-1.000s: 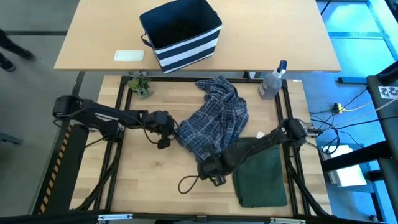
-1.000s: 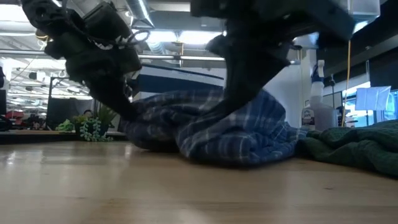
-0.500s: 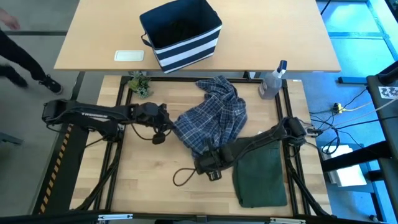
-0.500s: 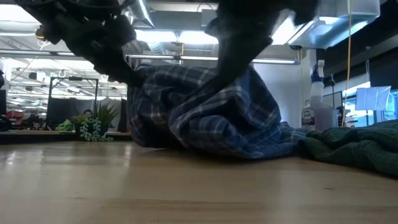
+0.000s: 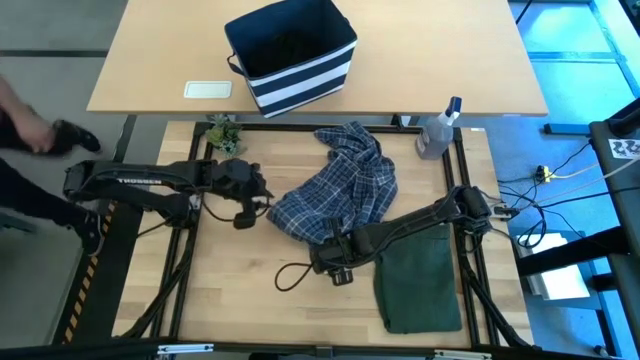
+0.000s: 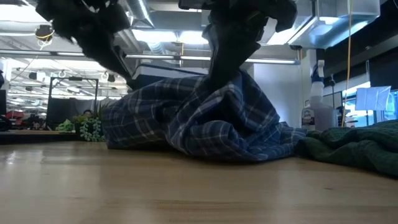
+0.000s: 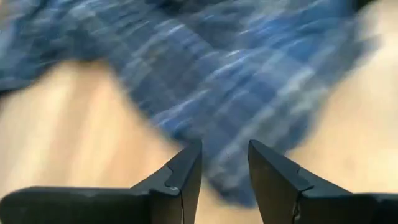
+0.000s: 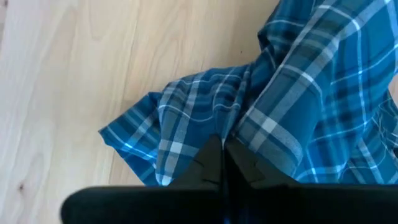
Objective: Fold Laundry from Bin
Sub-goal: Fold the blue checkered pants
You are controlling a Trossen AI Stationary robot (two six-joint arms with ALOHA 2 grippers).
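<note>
Opening, my left gripper [image 7: 224,171] has let go of the plaid shirt [image 5: 335,195]; its fingers [image 7: 186,174] stand parted, empty. My right gripper [image 8: 224,163] stays pinched on the shirt's near edge, mid-table. Spreading isn't finished.

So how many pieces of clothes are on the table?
2: a plaid shirt in the middle and a green garment lying flat at the near right. More may be hidden inside the striped bin.
</note>
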